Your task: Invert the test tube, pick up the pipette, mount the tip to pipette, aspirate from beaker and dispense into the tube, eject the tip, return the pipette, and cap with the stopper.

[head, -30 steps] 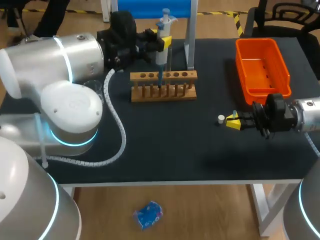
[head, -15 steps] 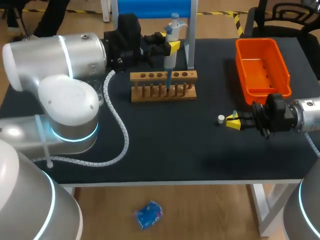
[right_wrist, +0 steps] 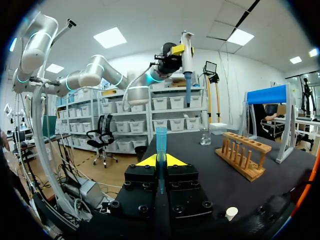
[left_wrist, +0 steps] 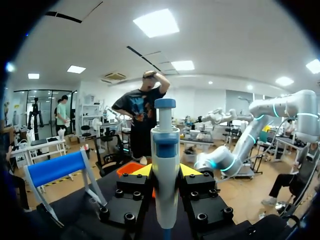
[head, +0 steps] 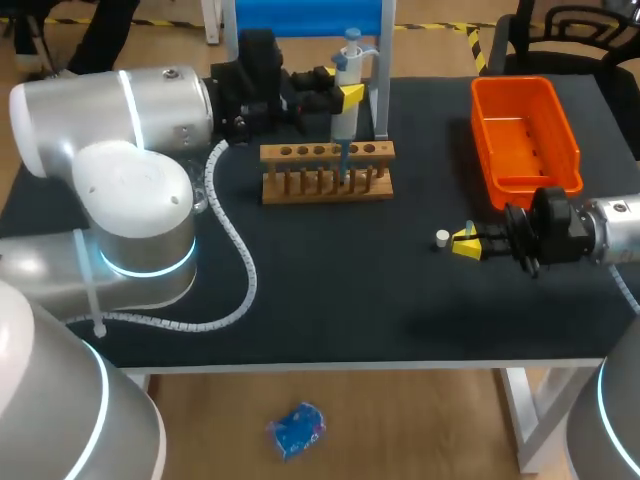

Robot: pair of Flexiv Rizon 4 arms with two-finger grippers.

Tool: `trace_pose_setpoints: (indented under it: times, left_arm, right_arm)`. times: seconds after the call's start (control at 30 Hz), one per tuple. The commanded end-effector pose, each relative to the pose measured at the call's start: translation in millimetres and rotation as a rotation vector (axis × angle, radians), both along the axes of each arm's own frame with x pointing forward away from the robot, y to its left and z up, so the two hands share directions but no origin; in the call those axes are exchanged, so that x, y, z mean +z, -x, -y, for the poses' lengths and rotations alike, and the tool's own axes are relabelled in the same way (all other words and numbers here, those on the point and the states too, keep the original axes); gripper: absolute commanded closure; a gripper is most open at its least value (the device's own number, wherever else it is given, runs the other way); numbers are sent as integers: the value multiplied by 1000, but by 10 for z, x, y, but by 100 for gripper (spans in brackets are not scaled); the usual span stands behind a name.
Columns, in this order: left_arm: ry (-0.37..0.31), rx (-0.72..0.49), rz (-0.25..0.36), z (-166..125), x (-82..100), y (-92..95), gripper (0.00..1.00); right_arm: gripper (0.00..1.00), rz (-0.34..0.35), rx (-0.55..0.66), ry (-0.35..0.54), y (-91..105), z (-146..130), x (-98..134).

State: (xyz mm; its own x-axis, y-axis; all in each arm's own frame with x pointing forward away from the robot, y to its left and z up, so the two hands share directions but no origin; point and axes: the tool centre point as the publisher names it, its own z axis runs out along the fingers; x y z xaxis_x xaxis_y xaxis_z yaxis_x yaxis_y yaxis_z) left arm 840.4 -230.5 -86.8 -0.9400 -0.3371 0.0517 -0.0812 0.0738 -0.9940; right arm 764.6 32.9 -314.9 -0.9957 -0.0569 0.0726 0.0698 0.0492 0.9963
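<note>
- Two arms are working over a dark table point(head: 330, 300); a wooden rack point(head: 327, 170) near its back edge is serving as the reference for every entry below.
- Left gripper point(head: 343, 95) is hovering high over the table, nearer the front edge than the rack, its yellow fingers pinching a pipette point(head: 346, 70) from both sides.
- The pipette is standing upright, plunger end uppermost.
- A blue tip point(head: 345, 165) on the pipette's lower end is pointing down at the open table in front of the rack; it is not entering a hole.
- Right gripper point(head: 465, 243) is sitting low over the table, right of the rack and nearer the front edge, its fingers clamping a clear tube point(right_wrist: 160, 147) that is standing upright between them.
- One white stopper point(head: 442, 238) is lying on the table between the rack and the right gripper, just beside the gripper and not touching it.
- One orange bin point(head: 525, 130) is resting right of the rack.
- One glass beaker point(right_wrist: 205, 136) is standing left of the rack.
</note>
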Motion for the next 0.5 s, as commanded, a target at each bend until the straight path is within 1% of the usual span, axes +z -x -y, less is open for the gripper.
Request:
trace_pose_setpoints:
  times: [0.03,0.07,0.1,0.17,0.37,0.5]
  left_arm:
    - [26,-58,-1,98,-17,20,100]
    - [35,-71,-3,129,-13,42,100]
    - [20,-64,3,153,-10,61,100]
    - [26,-71,-7,217,-17,106,100]
    - [27,-69,12,392,-64,267,100]
    - [26,-67,20,401,-90,295,100]
  right_arm:
    - [100,1,-1,2,3,1,4]
    - [100,1,-1,2,3,1,4]
    - [100,1,-1,2,3,1,4]
    - [100,1,-1,2,3,1,4]
    - [100,1,-1,2,3,1,4]
    - [100,1,-1,2,3,1,4]
